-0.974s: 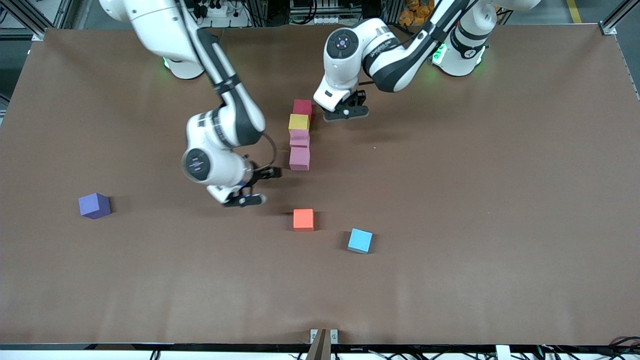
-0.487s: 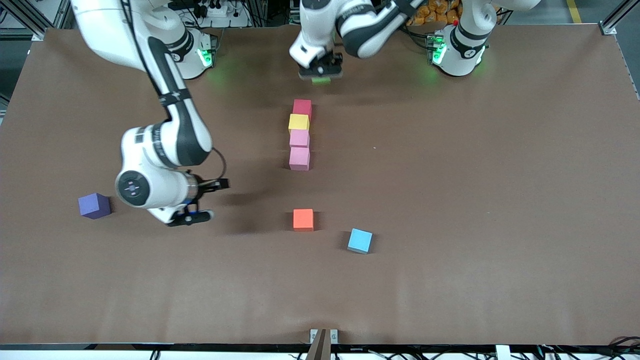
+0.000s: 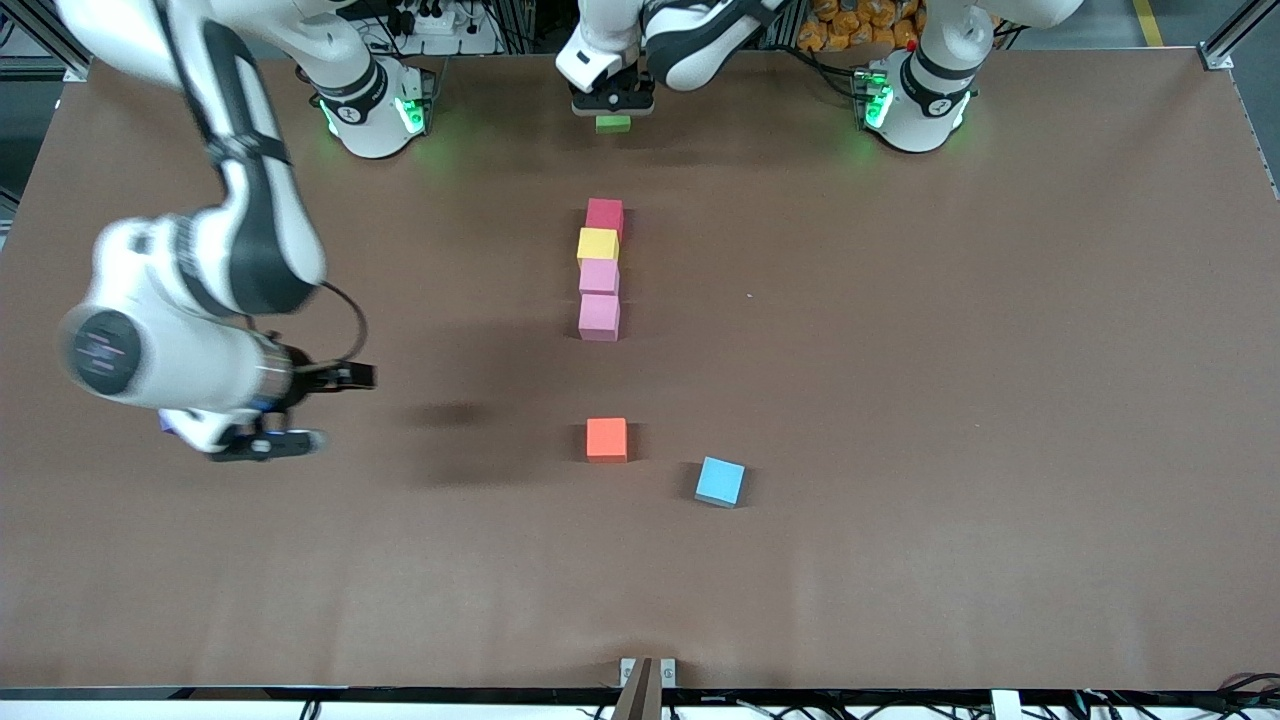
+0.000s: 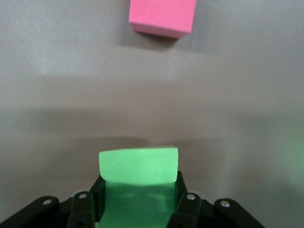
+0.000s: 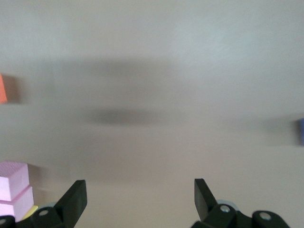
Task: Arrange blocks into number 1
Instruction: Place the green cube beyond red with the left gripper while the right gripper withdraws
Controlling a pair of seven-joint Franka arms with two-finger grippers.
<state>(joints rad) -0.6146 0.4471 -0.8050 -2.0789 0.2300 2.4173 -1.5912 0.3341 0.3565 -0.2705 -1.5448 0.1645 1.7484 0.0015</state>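
My left gripper (image 3: 613, 110) is shut on the green block (image 3: 613, 124), held in the air over the table strip between the two bases. In the left wrist view the green block (image 4: 138, 165) sits between the fingers (image 4: 181, 184). A column on the table runs dark red block (image 3: 604, 214), yellow block (image 3: 597, 244), pink block (image 3: 599, 277), pink block (image 3: 599, 317). My right gripper (image 3: 315, 408) hangs open and empty toward the right arm's end of the table. The purple block (image 5: 301, 131) is nearly hidden under that hand in the front view.
An orange block (image 3: 606, 439) and a light blue block (image 3: 720, 481) lie loose, nearer the front camera than the column. The brown table (image 3: 900, 400) spreads wide around them. Both arm bases stand along the robots' edge.
The left gripper moved from beside the dark red block toward the bases with the green block. The right arm swung away from the column toward its own end of the table.
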